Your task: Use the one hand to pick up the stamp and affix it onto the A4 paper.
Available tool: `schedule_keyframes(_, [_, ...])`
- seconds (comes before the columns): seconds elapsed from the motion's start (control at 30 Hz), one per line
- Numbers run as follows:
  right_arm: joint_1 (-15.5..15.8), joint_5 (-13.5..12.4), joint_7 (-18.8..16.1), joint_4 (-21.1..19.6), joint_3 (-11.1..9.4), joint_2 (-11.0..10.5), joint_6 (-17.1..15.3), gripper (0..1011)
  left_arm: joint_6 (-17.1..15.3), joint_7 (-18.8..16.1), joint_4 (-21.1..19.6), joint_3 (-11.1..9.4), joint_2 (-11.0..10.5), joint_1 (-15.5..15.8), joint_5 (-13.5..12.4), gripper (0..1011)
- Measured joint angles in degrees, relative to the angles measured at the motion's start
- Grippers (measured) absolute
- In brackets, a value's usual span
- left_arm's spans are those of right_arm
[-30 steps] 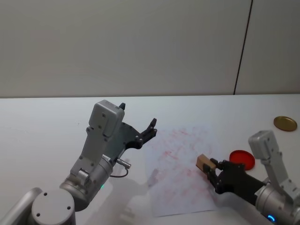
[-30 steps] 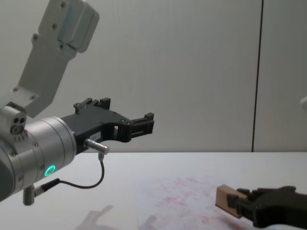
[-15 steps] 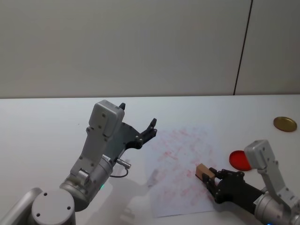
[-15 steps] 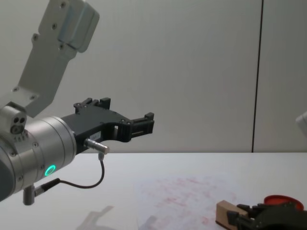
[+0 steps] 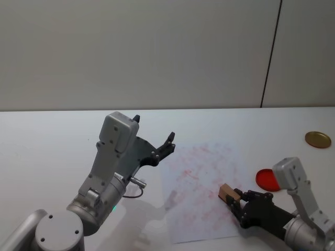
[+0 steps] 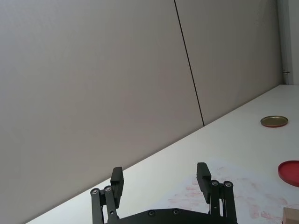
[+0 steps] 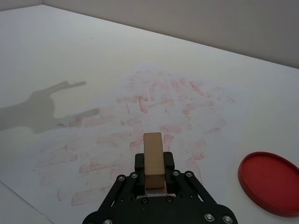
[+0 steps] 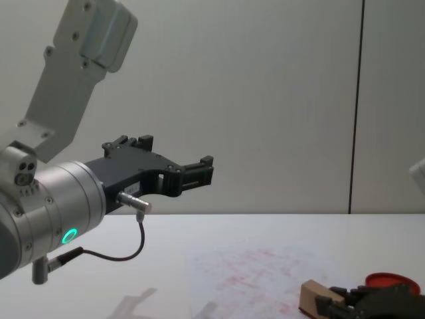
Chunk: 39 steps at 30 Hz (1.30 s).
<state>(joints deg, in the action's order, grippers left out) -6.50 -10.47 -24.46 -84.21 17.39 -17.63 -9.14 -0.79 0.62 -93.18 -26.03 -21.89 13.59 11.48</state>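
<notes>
While I watch the head feed, the black two-fingered right gripper [image 5: 234,197] sits low at about 4 o'clock on the white A4 paper sheet with faint red-pink stamped smudges [image 5: 201,178], reading the sheet as a dial. Its blocky jaws are clamped on the small rectangular light-wood stamp [image 5: 226,192], one on each long side. The block pokes forward out of the grip, toward 10 o'clock.

On the right wrist feed, the stamp [image 7: 153,156] stands between the pads of the right gripper [image 7: 154,164], over the smudged rows of the paper [image 7: 154,102]. I cannot tell whether its face touches the sheet. From the chest camera, the stamp [image 8: 312,297] and right gripper [image 8: 332,300] ride very low, just over the paper [image 8: 252,266].

A flat round red ink pad [image 5: 268,179] lies on the white table [image 5: 52,136] at roughly 2 o'clock from the stamp, just off the paper's right edge. A round gold lid [image 5: 318,138] lies farther out at 2 o'clock from the pad, well apart.

My left gripper [image 5: 154,129] is held up in the air at about 10 o'clock from the sheet's centre. Its fingers are spread wide with nothing between them, which the left wrist feed confirms [image 6: 160,173].
</notes>
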Motion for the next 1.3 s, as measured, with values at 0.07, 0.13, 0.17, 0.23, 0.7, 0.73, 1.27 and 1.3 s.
schedule_keyframes(0.07, [0.1,-0.4,0.1,-0.2,0.0,0.0,0.1,217,0.0,0.0,0.0,0.0,0.0,0.0,0.0,993])
schedule_keyframes(0.13, [0.3,-0.7,0.3,-0.3,0.0,-0.1,0.3,218,0.0,0.0,0.0,0.0,0.0,0.0,0.0,993])
schedule_keyframes(0.17, [0.3,-0.9,0.4,-0.5,-0.1,-0.1,0.5,217,0.0,0.0,0.0,0.0,0.0,0.0,0.0,993])
schedule_keyframes(0.23, [0.3,-1.5,0.7,-1.1,-0.3,-0.2,1.1,217,0.0,0.0,0.0,0.0,0.0,0.0,0.0,993])
schedule_keyframes(0.7, [-0.3,-5.7,4.2,-4.2,-2.4,-0.9,5.1,218,0.0,0.0,0.0,0.0,0.0,0.0,0.0,993])
schedule_keyframes(0.73, [-0.4,-5.8,4.5,-4.3,-2.5,-0.9,5.2,217,0.0,0.0,0.0,0.0,0.0,0.0,0.0,993])
schedule_keyframes(1.27, [-0.7,-5.4,8.8,-2.6,-4.9,-2.8,4.9,218,0.0,0.0,0.0,0.0,0.0,0.0,0.0,993])
schedule_keyframes(1.3, [-0.7,-5.3,8.9,-2.4,-4.9,-2.9,4.9,218,0.0,0.0,0.0,0.0,0.0,0.0,0.0,993])
